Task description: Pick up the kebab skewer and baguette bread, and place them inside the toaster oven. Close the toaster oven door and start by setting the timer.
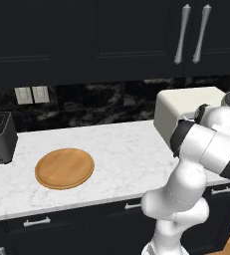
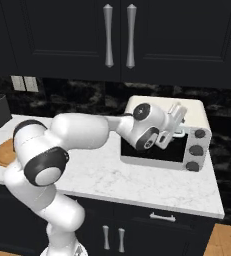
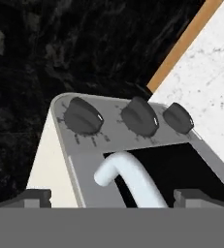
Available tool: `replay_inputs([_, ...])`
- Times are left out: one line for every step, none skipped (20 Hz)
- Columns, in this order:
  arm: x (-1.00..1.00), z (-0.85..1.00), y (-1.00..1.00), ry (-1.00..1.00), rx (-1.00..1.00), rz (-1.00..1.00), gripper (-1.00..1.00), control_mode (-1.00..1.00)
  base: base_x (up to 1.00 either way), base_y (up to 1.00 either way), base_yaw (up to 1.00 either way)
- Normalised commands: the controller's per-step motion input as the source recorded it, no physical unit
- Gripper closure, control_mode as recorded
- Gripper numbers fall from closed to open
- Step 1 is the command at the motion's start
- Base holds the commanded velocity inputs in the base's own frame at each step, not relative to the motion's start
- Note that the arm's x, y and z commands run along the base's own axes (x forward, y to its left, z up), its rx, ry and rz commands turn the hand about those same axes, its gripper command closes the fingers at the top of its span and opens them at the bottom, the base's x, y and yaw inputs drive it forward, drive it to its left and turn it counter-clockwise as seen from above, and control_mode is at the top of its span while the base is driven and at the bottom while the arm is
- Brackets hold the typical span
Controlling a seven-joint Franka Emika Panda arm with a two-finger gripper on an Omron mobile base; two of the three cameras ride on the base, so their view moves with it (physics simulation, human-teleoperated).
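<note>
Your gripper point(image 2: 178, 119) sits at center right of the right base view, up against the toaster oven point(image 2: 197, 116). Its fingertips point(image 3: 36, 197) sit at the bottom corners of the hand view, spread wide, nothing between them. The silver handle point(image 3: 125, 177) of the toaster oven door point(image 2: 172, 148) lies between them, three dark knobs point(image 3: 140, 116) above. A round wooden board point(image 1: 64, 168) rests on the tabletop point(image 1: 121, 149), center left of the left base view.
</note>
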Motion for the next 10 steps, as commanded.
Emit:
replay_inputs([-0.47,1.0,-0.31,0.05,0.0,0.0,-1.0,-1.0,0.0,0.0,0.0])
replay_inputs([-0.51,1.0,-0.34,0.06,0.0,0.0,-1.0,-1.0,0.0,0.0,0.0])
replay_inputs([-0.56,1.0,-0.31,0.05,0.0,0.0,-1.0,-1.0,0.0,0.0,0.0])
replay_inputs([-0.62,1.0,-0.26,0.07,0.0,0.0,-1.0,-1.0,0.0,0.0,0.0])
replay_inputs([-0.78,1.0,-0.24,0.08,0.0,0.0,-1.0,-1.0,0.0,0.0,0.0])
replay_inputs([-0.86,1.0,-0.29,0.03,0.0,0.0,-1.0,-1.0,0.0,0.0,0.0])
replay_inputs([-0.89,0.85,-0.29,0.0,0.0,0.0,-1.0,-1.0,0.0,0.0,0.0])
replay_inputs([-0.93,0.64,-0.29,0.0,0.01,0.0,-1.0,-1.0,0.0,0.0,0.0])
replay_inputs([-0.99,0.49,-0.26,0.0,0.04,0.0,-1.0,-1.0,0.0,0.0,0.0])
replay_inputs([-0.98,0.35,-0.19,0.0,0.1,0.0,-1.0,-1.0,0.0,0.0,0.0])
